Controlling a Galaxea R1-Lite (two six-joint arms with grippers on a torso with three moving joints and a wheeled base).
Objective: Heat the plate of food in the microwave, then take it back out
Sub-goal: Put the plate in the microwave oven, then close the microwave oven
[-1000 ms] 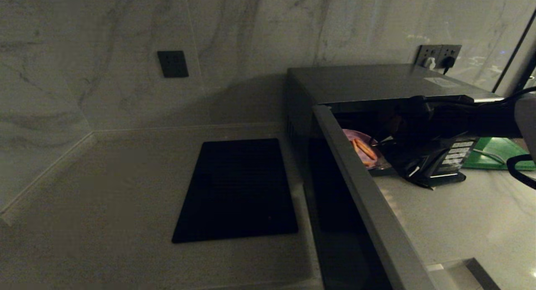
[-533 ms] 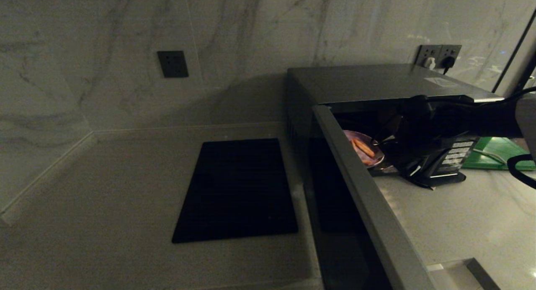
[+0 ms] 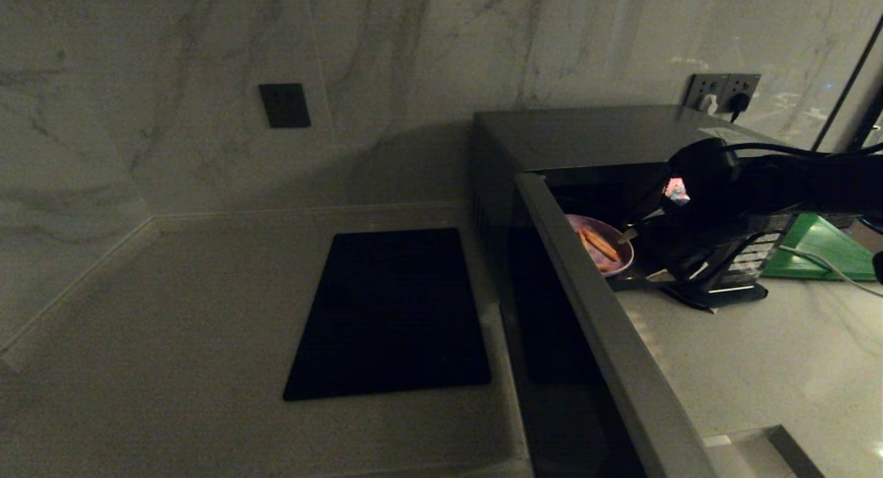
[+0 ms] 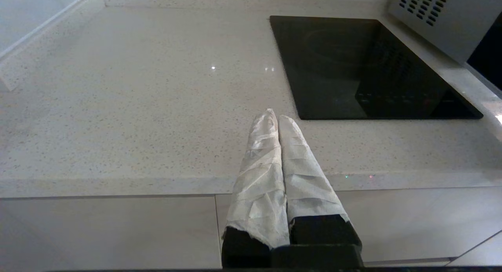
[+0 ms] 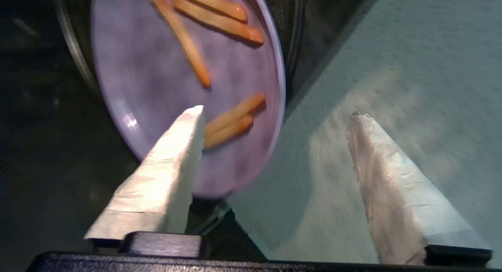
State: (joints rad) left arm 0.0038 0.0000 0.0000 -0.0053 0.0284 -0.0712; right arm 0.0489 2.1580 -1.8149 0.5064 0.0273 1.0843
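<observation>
Left gripper [image 4: 274, 119]: mine, parked over the counter, fingers pressed together, holding nothing.
Microwave [image 3: 607, 136]: door swung wide.
Plate of food [image 3: 607, 254]: inside the cavity; likely light, rigid, slick; take by its near rim.
Right gripper [image 5: 274, 146]: mine, spread wide, released, at the plate's edge.

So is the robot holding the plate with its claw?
No. The right claw is open at the plate of food, gripping nothing. The left claw is shut and empty.
</observation>
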